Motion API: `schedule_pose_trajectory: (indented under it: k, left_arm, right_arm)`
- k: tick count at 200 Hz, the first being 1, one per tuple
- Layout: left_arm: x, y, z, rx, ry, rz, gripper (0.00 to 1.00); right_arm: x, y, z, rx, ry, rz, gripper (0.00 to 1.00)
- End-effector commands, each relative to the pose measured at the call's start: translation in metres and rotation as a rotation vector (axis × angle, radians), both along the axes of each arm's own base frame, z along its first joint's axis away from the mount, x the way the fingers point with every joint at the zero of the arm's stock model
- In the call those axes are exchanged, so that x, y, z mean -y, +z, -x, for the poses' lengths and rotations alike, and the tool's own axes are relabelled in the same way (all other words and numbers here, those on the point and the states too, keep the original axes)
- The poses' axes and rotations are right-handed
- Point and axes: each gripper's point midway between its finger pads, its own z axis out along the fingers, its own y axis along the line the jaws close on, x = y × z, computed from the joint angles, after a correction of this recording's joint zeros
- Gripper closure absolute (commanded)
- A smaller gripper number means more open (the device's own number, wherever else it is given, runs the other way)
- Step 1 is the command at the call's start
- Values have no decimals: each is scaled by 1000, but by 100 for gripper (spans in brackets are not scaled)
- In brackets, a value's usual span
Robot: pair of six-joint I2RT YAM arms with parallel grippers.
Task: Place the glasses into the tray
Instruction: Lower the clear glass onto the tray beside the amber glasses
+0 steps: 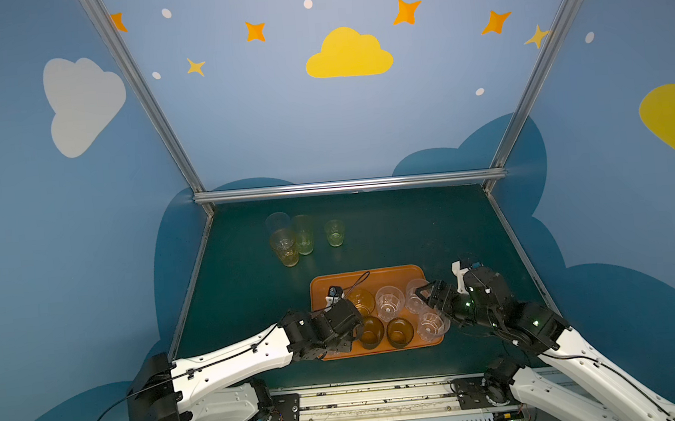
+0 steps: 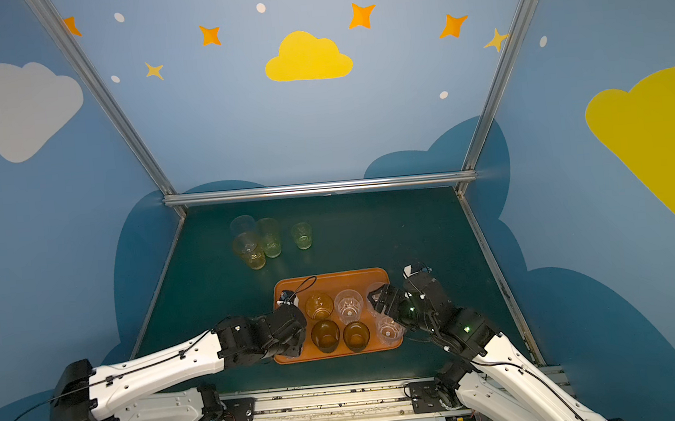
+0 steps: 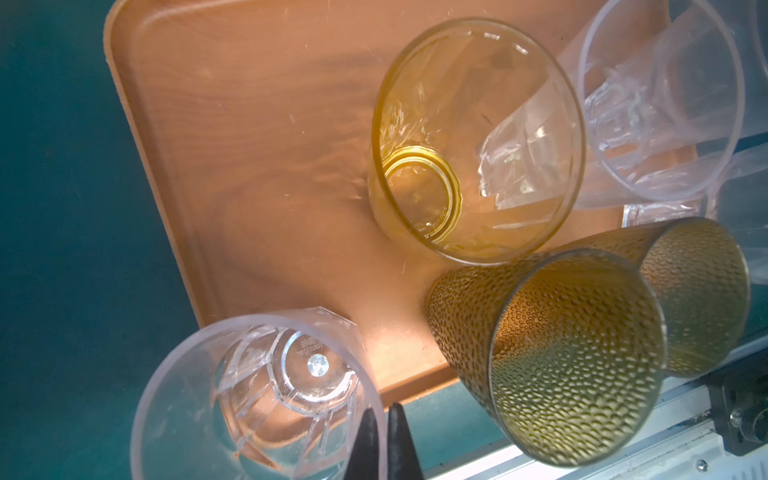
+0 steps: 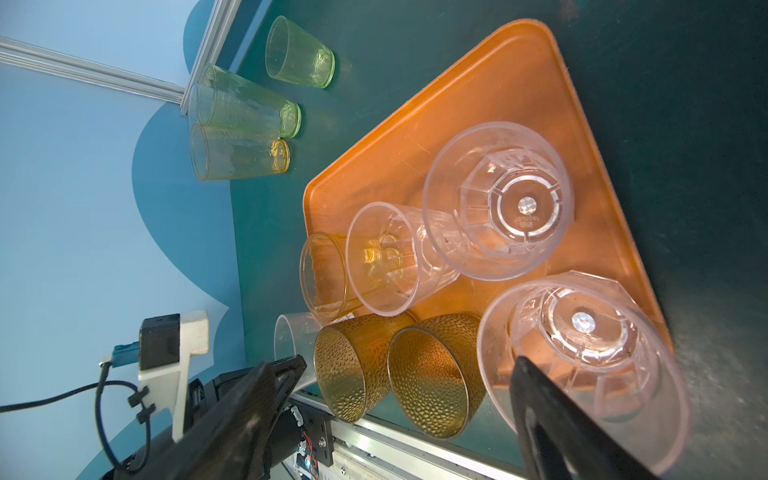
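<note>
While the left gripper (image 3: pixel 381 409) pinches the rim of a clear glass (image 3: pixel 257 395) over the tray's (image 3: pixel 249 104) near left corner, the right gripper (image 4: pixel 409 361) hangs spread and empty over the rightmost of six glasses (image 1: pixel 390 302) standing inside. Four glasses (image 1: pixel 304 235) stand upright far back on the left, nearer the left arm and likely its next reach.

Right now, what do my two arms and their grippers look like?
The left arm and right arm have white shells with black joints and wrists. The left gripper and right gripper have black tapered fingers. A black cable leaves the left wrist's white camera bracket. Green lights glow on the right arm.
</note>
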Motion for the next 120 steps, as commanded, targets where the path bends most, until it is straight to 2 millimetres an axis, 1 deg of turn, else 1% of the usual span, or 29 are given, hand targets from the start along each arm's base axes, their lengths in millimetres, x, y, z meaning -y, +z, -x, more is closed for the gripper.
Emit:
schedule_pose_trajectory:
  k: [1, 22, 31, 50, 64, 95, 120]
  left_arm:
    - [6, 10, -7, 33, 12, 20, 96]
    - [6, 10, -7, 36, 11, 19, 87]
    - [6, 11, -8, 38, 11, 17, 81]
    - [6, 12, -8, 40, 13, 23, 80]
    - [7, 13, -8, 43, 13, 28, 76]
    - [4, 20, -10, 62, 18, 31, 72]
    - [2, 27, -11, 78, 20, 39, 61]
  right_arm:
    - [3, -5, -1, 0, -8, 16, 13]
    - [4, -5, -2, 3, -16, 18, 13]
    - [4, -5, -3, 2, -16, 20, 13]
    - [4, -6, -3, 0, -17, 22, 13]
    - [4, -6, -4, -2, -18, 23, 13]
    - [3, -6, -5, -4, -15, 24, 13]
    - [1, -5, -6, -1, -13, 17, 13]
